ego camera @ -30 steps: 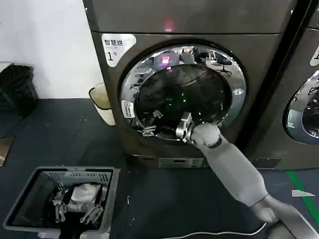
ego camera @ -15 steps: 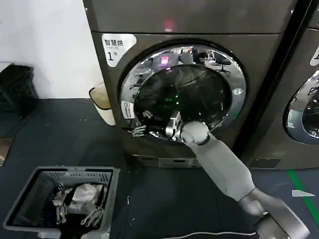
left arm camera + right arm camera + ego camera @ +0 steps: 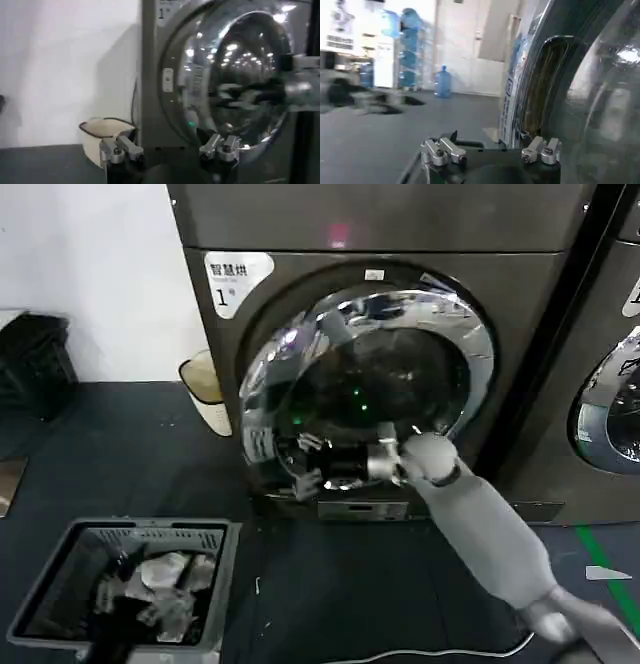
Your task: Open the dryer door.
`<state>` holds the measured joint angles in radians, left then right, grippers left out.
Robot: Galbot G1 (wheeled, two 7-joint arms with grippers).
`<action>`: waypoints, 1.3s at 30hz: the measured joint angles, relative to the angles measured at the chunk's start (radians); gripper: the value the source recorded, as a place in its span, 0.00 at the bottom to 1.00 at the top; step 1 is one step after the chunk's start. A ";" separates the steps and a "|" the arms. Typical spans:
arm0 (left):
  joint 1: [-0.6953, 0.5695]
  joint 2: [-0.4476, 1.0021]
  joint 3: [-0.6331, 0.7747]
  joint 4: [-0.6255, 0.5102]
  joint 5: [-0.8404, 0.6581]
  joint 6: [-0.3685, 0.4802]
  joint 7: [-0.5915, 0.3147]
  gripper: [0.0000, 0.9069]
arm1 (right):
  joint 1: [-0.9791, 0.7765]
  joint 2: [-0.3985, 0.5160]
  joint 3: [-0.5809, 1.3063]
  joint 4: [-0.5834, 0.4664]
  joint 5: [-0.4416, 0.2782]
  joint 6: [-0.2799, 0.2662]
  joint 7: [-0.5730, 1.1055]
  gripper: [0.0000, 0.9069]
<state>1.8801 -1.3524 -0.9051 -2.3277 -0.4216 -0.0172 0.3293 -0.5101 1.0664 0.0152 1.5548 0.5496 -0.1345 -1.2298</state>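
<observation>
At front of machine "1" [image 3: 237, 281]: dryer door [image 3: 350, 384], swung part-way out from its free left edge, hinge at right. Rigid, fairly heavy; chrome ring slick, glass dome no place for force, so best hooked behind grey inner rim. Right gripper [image 3: 318, 467] at lower-left rim, jaws apart around the edge. Half a second earlier, door nearly flush. Left gripper [image 3: 169, 151] low, jaws apart, idle.

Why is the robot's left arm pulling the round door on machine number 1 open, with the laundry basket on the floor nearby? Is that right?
Not quite: it's the right arm. In the head view the right gripper is at the lower edge of the round door on machine 1, and the door is swung partly out. The laundry basket does sit on the floor nearby.
</observation>
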 joint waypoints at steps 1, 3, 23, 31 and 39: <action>-0.013 0.019 -0.002 0.017 -0.016 -0.002 -0.003 1.00 | -0.011 -0.008 0.008 0.011 0.001 -0.005 -0.032 1.00; -0.033 0.050 -0.003 0.040 -0.033 -0.005 -0.005 1.00 | -0.031 -0.023 0.025 0.033 -0.002 -0.010 -0.081 1.00; -0.354 0.433 0.186 0.270 -0.355 0.014 -0.027 1.00 | -0.360 -0.241 0.350 0.292 0.108 0.106 -0.232 1.00; -0.591 0.539 0.392 0.376 -0.432 0.019 -0.015 1.00 | -0.613 -0.259 0.633 0.361 0.115 0.157 -0.232 1.00; -0.861 0.543 0.682 0.468 -0.497 0.024 0.023 1.00 | -0.827 -0.191 0.978 0.284 0.118 0.164 -0.231 1.00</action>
<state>1.0192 -0.8090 -0.2233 -1.8593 -0.9190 0.0065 0.3527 -1.3372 0.8753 0.9929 1.8385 0.6677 0.0295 -1.4603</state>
